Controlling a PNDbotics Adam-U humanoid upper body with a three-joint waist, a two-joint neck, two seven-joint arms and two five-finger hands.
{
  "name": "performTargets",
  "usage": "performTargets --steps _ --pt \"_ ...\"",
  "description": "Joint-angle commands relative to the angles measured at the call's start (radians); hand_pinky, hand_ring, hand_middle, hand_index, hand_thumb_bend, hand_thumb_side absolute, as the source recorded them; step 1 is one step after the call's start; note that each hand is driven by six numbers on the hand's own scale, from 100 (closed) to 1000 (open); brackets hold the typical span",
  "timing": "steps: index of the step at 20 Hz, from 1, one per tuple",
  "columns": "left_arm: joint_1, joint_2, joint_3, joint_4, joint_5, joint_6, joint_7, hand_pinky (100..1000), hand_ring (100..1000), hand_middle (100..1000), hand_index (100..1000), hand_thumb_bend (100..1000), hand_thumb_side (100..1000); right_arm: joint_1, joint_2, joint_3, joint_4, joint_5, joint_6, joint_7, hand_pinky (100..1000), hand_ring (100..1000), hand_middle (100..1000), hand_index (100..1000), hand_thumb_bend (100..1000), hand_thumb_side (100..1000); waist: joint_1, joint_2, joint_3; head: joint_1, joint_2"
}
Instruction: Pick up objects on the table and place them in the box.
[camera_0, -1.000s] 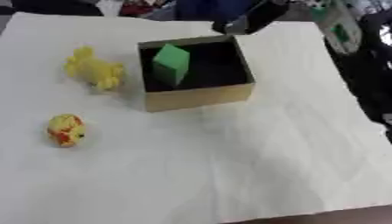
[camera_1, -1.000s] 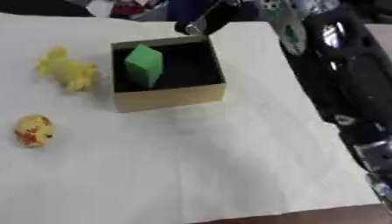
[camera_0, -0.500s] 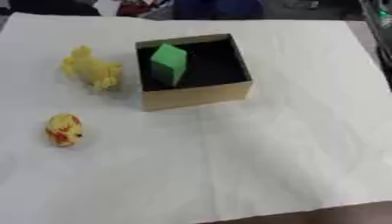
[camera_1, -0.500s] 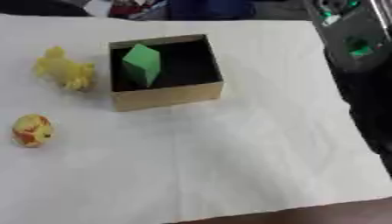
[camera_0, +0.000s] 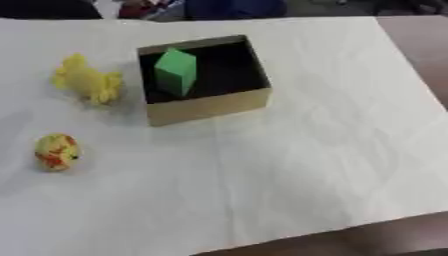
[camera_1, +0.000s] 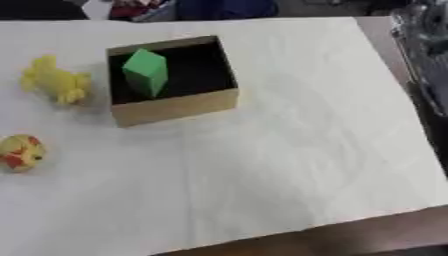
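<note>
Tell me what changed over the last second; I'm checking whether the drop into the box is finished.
The robot's right hand, which hung over the box's far right corner a second ago, has pulled back out of view; only dark arm parts show at the right edge. The green block stays in the box; the yellow toy and the yellow-red ball stay left of it.

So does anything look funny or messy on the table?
Not really. The green block sits flat inside the box, in its left part, turned at an angle to the sides. The yellow plush toy and the round yellow-and-red toy sit apart on the white cloth. Nothing is spilled or broken.
</note>
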Motion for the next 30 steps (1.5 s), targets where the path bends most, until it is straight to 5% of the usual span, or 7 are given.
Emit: performTargets --steps 1,7,13,22,30 --pt "-0.017 0.044 0.004 -0.015 -0.029 0.027 -0.047 327 618 659 837 470 991 0.000 -0.036 -0.021 -0.046 -0.036 0.010 -0.008 872 815 711 896 100 996 0.005 -0.024 0.001 0.015 -0.006" --pt "0.014 0.077 -0.035 -0.015 -0.064 0.059 -0.084 381 675 697 849 515 999 0.029 -0.033 -0.028 -0.087 -0.068 0.014 -0.018 878 812 705 894 100 979 0.018 -0.030 0.008 0.059 -0.014" --pt "0.036 0.143 -0.165 -0.015 -0.146 0.079 -0.167 527 762 769 903 744 790 0.042 -0.031 -0.035 -0.121 -0.095 0.027 -0.023 879 812 706 894 100 978 0.021 -0.032 0.004 0.069 -0.014" --pt "-0.009 0.192 -0.354 -0.015 -0.104 0.140 -0.293 637 786 780 920 736 674 0.038 -0.020 -0.032 -0.132 -0.097 0.040 -0.012 882 810 704 894 100 989 0.024 -0.033 0.000 0.067 -0.014" --pt "-0.036 0.202 -0.419 -0.015 -0.038 0.175 -0.401 672 798 775 934 578 593 0.039 -0.009 -0.030 -0.136 -0.099 0.045 -0.002 884 806 699 894 100 998 0.027 -0.035 0.002 0.065 -0.017"
